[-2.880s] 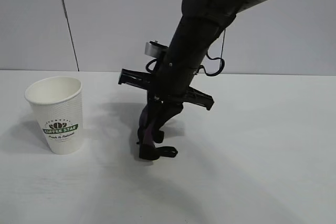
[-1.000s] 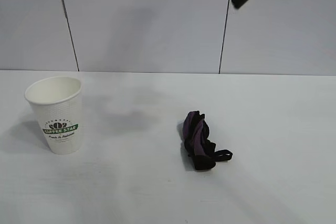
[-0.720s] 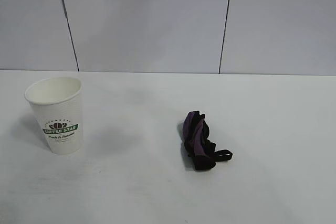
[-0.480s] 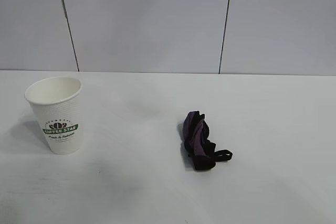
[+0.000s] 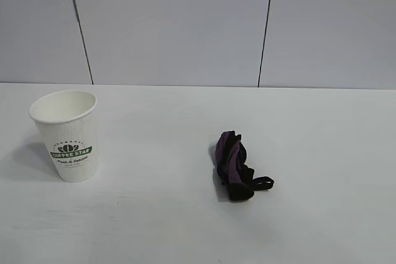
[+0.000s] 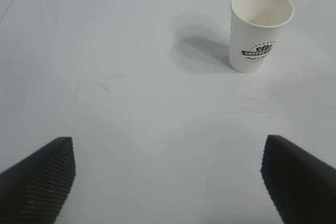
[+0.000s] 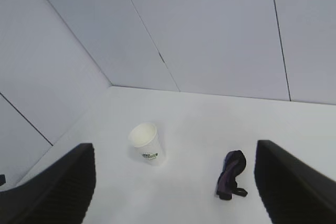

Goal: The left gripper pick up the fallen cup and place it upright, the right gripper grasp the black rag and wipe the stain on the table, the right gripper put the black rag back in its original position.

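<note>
Cup [image 5: 66, 135]: upright, near tabletop's [image 5: 154, 214] left edge.
Black rag [image 5: 236, 167]: bunched, mid-tabletop, right of cup, well apart.
Left gripper [image 6: 168, 182]: fingers spread wide, empty.
Right gripper [image 7: 173, 182]: fingers apart, empty, high above tabletop.

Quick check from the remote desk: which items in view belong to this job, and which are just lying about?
Job:
- cup, upright
- black rag, lying loose on the table
- left claw, open
- right claw, open

Lying about:
- nothing else; only the wall panels behind

Exterior low, level, wrists higher, all sharing cup [image 5: 67, 134], table [image 5: 322, 153]
</note>
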Action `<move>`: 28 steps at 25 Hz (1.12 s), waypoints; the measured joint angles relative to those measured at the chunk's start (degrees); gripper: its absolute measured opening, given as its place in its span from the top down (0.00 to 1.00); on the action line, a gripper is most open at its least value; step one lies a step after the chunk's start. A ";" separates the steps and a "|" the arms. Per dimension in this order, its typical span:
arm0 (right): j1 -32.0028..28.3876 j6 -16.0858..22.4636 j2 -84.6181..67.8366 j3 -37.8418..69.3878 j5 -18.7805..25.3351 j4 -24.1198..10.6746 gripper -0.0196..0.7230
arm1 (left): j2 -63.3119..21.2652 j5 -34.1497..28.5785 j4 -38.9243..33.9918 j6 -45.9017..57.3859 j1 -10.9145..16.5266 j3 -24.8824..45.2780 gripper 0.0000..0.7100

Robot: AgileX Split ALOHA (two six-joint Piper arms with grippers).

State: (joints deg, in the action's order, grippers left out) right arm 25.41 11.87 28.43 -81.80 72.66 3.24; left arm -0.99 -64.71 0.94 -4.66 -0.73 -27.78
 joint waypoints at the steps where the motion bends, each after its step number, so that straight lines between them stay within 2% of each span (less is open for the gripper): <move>1: -0.20 -0.80 -2.11 2.92 0.00 0.00 0.21 | 0.00 0.00 0.00 0.02 0.00 0.00 0.02; 8: -7.85 -8.95 -12.28 24.51 -0.22 -0.07 0.21 | 0.00 0.00 0.00 0.02 0.00 0.00 0.02; 11: -10.79 -10.45 -15.28 31.90 -2.46 -0.19 0.21 | 0.00 0.00 0.00 0.02 0.00 0.00 0.02; 14: -13.54 -10.83 -18.45 37.91 -5.02 -1.37 0.21 | 0.00 0.00 0.00 0.02 0.00 0.00 0.02; 22: -19.08 -10.85 -28.70 47.45 -7.38 -5.98 0.21 | 0.00 0.00 0.00 0.02 0.00 0.00 0.02; 28: -20.18 -10.03 -29.49 51.77 -8.92 -6.42 0.21 | 0.00 0.00 0.00 0.02 0.00 0.00 0.02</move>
State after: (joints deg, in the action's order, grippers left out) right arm 5.23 1.84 -1.07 -30.03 63.74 -3.18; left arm -0.99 -64.71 0.94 -4.64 -0.73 -27.78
